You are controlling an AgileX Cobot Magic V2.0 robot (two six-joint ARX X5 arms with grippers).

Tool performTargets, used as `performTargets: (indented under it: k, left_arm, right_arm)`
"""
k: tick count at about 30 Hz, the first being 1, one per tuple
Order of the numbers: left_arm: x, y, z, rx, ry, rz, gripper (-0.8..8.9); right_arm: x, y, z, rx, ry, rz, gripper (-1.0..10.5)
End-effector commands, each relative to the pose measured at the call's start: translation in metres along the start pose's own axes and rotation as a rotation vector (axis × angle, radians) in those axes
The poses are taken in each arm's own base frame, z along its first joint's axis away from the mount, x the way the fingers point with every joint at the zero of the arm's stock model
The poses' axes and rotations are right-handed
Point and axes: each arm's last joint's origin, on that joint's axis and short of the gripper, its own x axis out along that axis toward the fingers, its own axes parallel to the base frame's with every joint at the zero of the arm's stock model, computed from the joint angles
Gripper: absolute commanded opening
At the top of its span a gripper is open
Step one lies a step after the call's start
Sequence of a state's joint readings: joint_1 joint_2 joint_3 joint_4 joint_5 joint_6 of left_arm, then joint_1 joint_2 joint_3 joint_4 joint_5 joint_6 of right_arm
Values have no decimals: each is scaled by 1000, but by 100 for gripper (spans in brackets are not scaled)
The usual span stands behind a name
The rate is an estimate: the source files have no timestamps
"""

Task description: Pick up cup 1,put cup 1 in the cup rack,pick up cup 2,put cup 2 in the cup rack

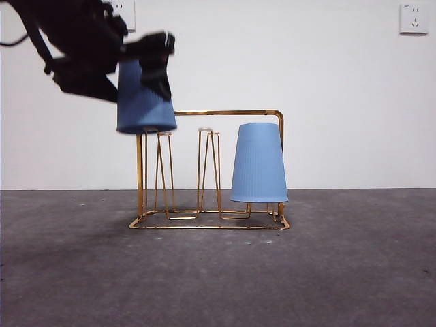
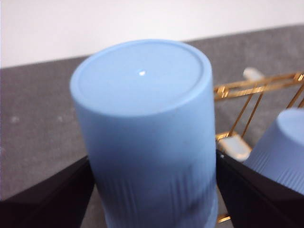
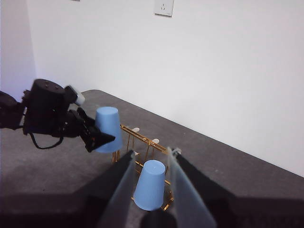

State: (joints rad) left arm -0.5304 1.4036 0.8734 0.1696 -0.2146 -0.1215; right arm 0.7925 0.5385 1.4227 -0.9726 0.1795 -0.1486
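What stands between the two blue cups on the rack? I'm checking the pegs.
Between the held cup in the left gripper and the seated cup, the front view shows one bare peg loop of the cup rack.

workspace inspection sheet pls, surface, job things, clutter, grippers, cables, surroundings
surface: dark grey table, a few pale specks.
job's things: gold wire cup rack standing on the table; one blue cup upside down on the rack's end peg; second blue cup upside down in the air above the opposite end peg.
clutter: nothing seen.
grippers: left gripper shut on the second blue cup, jaws on its two sides; right gripper mostly closed, held back from the rack, holding nothing.
cables: a black cable looped under the left arm.
surroundings: white wall with two sockets.
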Motion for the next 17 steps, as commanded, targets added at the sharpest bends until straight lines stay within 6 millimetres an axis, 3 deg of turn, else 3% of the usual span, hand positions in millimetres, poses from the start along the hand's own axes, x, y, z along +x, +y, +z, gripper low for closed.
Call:
performTargets:
  k: [1, 17]
  left_arm:
    - [9, 0, -8, 25, 23, -1, -6]
    - [49, -4, -50, 49, 160, 8, -6]
  right_arm:
    - [1, 0, -1, 14, 1, 0, 127]
    - [2, 1, -4, 11, 32, -7, 126]
